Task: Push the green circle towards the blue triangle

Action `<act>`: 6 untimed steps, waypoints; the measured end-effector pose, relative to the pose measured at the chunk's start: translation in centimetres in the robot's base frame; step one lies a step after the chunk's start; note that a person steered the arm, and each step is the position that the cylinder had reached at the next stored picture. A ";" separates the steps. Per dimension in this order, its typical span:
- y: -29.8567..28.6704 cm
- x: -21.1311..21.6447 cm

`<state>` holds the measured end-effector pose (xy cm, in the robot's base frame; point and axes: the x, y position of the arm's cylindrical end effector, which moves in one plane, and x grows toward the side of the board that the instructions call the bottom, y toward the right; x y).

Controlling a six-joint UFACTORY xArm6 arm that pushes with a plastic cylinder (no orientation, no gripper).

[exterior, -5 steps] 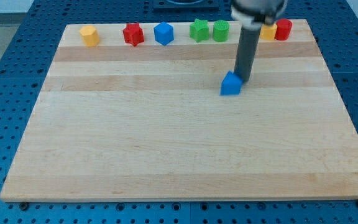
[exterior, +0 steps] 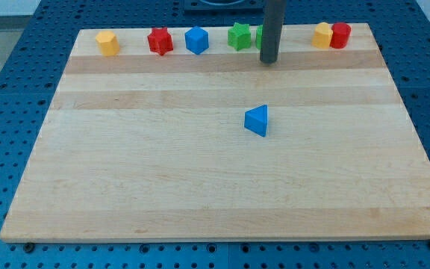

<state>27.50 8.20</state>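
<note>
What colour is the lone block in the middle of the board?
Blue: the triangle block, standing alone mid-board, clear in the camera view.

The dark rod [exterior: 272,30] stood nearly upright, entering from the view's top edge a little right of the middle, with the arm above it out of frame. My tip [exterior: 269,61] rested near the view's top, at the rod's lower end. Only this straight shaft of the robot showed, plain and dark grey along its whole visible length.
</note>
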 end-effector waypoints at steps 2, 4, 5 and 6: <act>0.6 -0.1; 5.6 -5.1; 3.6 -8.2; 0.3 -8.2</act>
